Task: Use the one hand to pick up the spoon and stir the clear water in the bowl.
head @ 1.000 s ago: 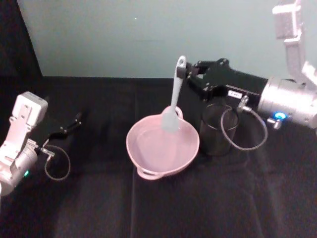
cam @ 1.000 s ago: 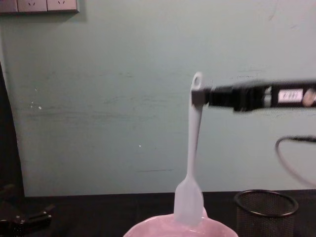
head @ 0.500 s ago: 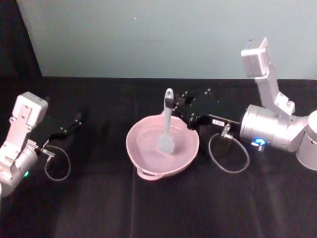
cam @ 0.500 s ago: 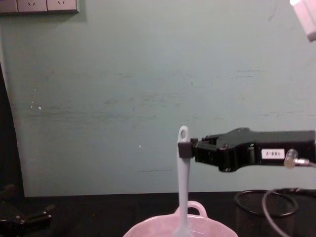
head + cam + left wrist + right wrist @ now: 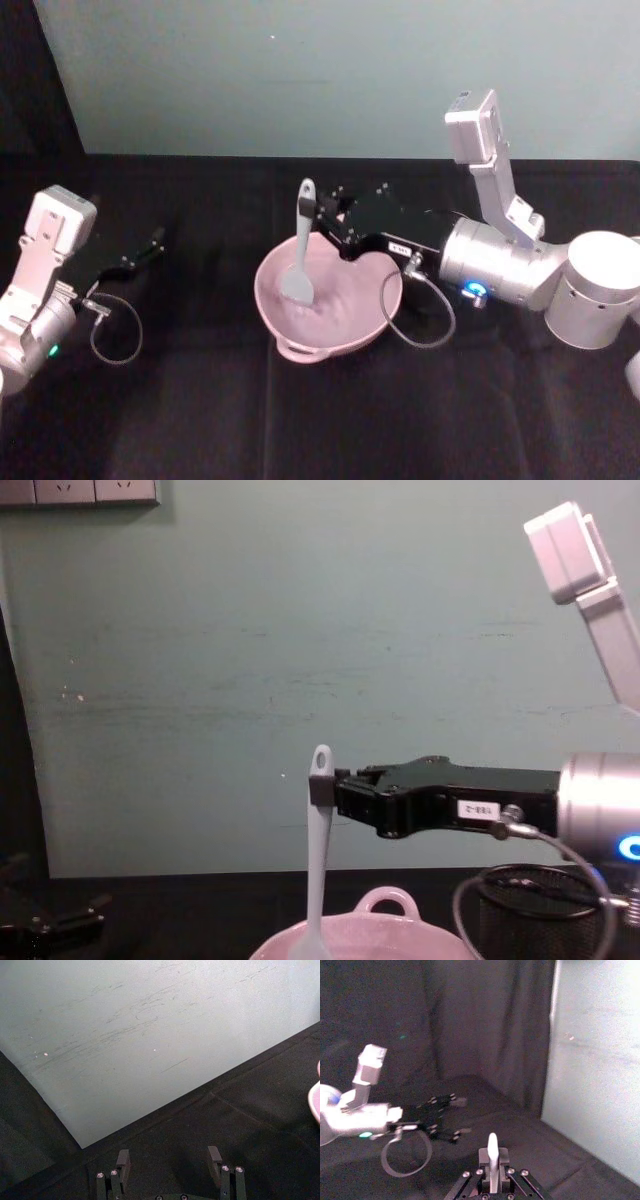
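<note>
Right gripper [image 5: 318, 211] is seen reaching in from the right, level, above the far rim of the pale pink bowl [image 5: 268, 312]. Its black fingers are clamped narrowly on the upper handle of the white spatula [image 5: 299, 262], just under the hole at the handle end. This is confirmed in the chest view, where the right gripper [image 5: 325, 785] is pinched on the white spatula [image 5: 317, 875] near its top. The handle is hung almost straight down from the grip into the pale pink bowl [image 5: 388, 900].

In the right wrist view the handle end of the white spatula [image 5: 492, 1146] is seen standing up between the closed fingers of the right gripper [image 5: 492, 1160].

The blade is located directly below the right gripper and slightly toward the robot, inside the bowl on its left half. It is lowered into the clear water [image 5: 340, 297], which is noted only as a faint sheen. Contact with the bowl floor cannot be told.

A black wire-mesh cup [image 5: 530, 905] is recorded below and behind the gripper's wrist.

Left gripper [image 5: 143, 252] is parked low over the black table [image 5: 300, 420], well apart from the bowl. In the left wrist view the fingers of the left gripper [image 5: 168, 1160] are spread wide, with nothing between them.
</note>
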Robot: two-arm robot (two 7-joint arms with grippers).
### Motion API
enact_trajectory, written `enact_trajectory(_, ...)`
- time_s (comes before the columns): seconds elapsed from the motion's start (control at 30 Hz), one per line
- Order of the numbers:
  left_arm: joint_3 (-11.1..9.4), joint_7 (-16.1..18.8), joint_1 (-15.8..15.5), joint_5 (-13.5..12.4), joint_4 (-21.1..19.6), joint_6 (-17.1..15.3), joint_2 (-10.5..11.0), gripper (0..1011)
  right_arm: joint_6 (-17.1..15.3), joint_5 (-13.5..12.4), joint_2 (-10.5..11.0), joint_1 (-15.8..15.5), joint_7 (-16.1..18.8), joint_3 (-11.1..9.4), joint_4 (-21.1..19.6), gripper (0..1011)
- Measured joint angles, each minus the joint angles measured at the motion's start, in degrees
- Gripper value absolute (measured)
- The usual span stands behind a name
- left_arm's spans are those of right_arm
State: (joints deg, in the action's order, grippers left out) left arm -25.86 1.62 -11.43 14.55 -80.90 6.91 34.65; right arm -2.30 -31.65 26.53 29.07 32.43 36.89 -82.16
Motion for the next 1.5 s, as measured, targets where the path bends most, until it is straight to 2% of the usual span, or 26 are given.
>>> enact_trajectory(0.2,0.0,0.0,0.0,0.0,0.0,0.0,0.0,1011,3.98,3.27,-3.02,0.69,-3.37,-0.71,3.77,106)
enact_trajectory(0.3,0.0,0.0,0.0,0.0,0.0,0.0,0.0,1011,6.03,6.25,-4.01,1.33,-5.7,-1.07,5.97,106)
enact_trajectory(0.43,0.0,0.0,0.0,0.0,0.0,0.0,0.0,1011,6.47,7.89,-3.61,1.52,-6.53,-1.69,6.51,106)
enact_trajectory(0.5,0.0,0.0,0.0,0.0,0.0,0.0,0.0,1011,6.39,8.25,-2.62,1.2,-6.44,-2.29,5.69,106)
enact_trajectory(0.53,0.0,0.0,0.0,0.0,0.0,0.0,0.0,1011,6.39,8.25,-2.62,1.2,-6.44,-2.29,5.69,106)
enact_trajectory(0.6,0.0,0.0,0.0,0.0,0.0,0.0,0.0,1011,5.83,8.2,-1.31,0.42,-5.92,-3.02,3.96,106)
enact_trajectory(0.7,0.0,0.0,0.0,0.0,0.0,0.0,0.0,1011,4.42,7.13,1.08,-1.5,-4.32,-4.37,-0.12,106)
enact_trajectory(0.87,0.0,0.0,0.0,0.0,0.0,0.0,0.0,1011,2.73,5.06,2.98,-4.08,-2.19,-5.59,-4.63,106)
enact_trajectory(1.0,0.0,0.0,0.0,0.0,0.0,0.0,0.0,1011,0.73,3.08,3.41,-6.0,-0.46,-6.06,-7.12,106)
enact_trajectory(1.13,0.0,0.0,0.0,0.0,0.0,0.0,0.0,1011,-1.05,1.34,2.68,-7.16,0.59,-5.72,-7.98,106)
enact_trajectory(1.27,0.0,0.0,0.0,0.0,0.0,0.0,0.0,1011,-1.53,0.48,0.84,-7.27,0.86,-4.88,-7.26,106)
enact_trajectory(1.4,0.0,0.0,0.0,0.0,0.0,0.0,0.0,1011,-0.63,0.55,-1.33,-6.43,0.32,-4.43,-5.13,106)
enact_trajectory(1.5,0.0,0.0,0.0,0.0,0.0,0.0,0.0,1011,1.25,1.93,-3.36,-5.52,-1.14,-4.24,-2.56,106)
